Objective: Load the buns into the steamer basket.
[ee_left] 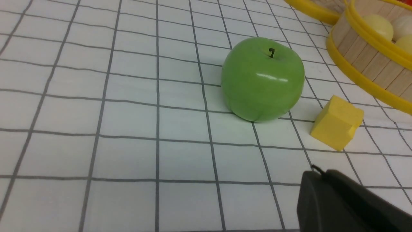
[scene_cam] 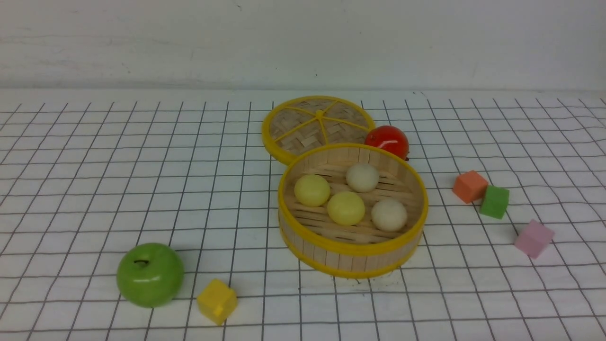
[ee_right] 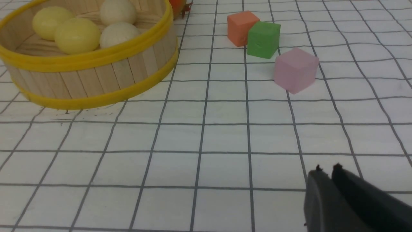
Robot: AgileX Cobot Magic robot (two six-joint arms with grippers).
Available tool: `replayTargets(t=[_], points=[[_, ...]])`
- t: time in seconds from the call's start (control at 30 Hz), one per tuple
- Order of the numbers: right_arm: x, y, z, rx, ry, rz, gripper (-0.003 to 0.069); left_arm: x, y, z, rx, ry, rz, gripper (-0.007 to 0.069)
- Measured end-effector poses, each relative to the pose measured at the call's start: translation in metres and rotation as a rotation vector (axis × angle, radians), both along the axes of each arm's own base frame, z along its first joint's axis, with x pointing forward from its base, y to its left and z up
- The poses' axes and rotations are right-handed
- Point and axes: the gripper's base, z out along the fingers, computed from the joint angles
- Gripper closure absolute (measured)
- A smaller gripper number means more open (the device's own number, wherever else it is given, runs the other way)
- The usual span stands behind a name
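In the front view, the steamer basket [scene_cam: 352,246] stands on the bench [scene_cam: 94,166], and all four buns [scene_cam: 346,208] lie inside it, on the slatted floor. The woven lid [scene_cam: 316,125] lies flat behind the basket, touching it or almost, and the red tomato [scene_cam: 387,140] sits just beside both. The green apple [scene_cam: 150,274] and the yellow cube [scene_cam: 217,300] are near each other at the front left. At the right are the orange cube [scene_cam: 469,186], touching the green cube [scene_cam: 494,201], and the pink cube [scene_cam: 534,238] a little apart. No arm shows here.

In the left wrist view, the left gripper [ee_left: 317,172] shows only as a dark tip; its jaws are closed. The apple and yellow cube lie before it.

In the right wrist view, the right gripper [ee_right: 327,170] has its jaws closed together, holding nothing, well apart from the basket.
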Motion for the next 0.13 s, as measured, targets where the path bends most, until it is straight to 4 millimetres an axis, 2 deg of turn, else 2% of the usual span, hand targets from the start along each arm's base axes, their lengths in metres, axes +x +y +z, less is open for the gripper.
replayTargets(t=[0.13], points=[[0.0000, 0.0000, 0.0000, 0.000, 0.000, 0.000, 0.0611, 0.0000, 0.0000, 0.0000, 0.000, 0.000, 0.000, 0.0638]])
